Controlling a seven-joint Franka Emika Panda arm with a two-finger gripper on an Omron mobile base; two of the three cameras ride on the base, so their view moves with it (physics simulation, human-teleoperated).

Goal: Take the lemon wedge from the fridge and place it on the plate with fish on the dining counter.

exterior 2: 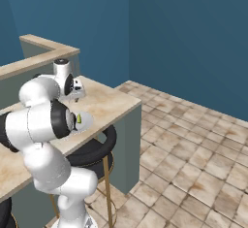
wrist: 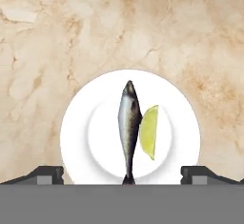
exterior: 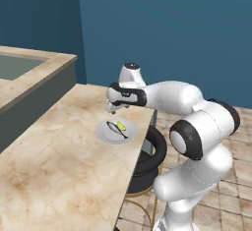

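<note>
Lemon wedge (wrist: 149, 131), glossy yellow-green crescent, lying on round white plate (wrist: 76, 132) touching slender silver fish (wrist: 128, 127), plate on beige-brown marbled stone bench (exterior: 54, 161), claw (wrist: 122, 175) above plate, fingers spread wide apart, holding nothing

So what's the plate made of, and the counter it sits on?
The plate looks like glazed ceramic: plain white, smooth, with a raised rim and soft shading in its well, though it could be plastic. The dining counter looks like polished stone, probably marble: beige with brown cloudy veins running through its top. Since the scene is rendered, both are only guesses from their look.
</note>
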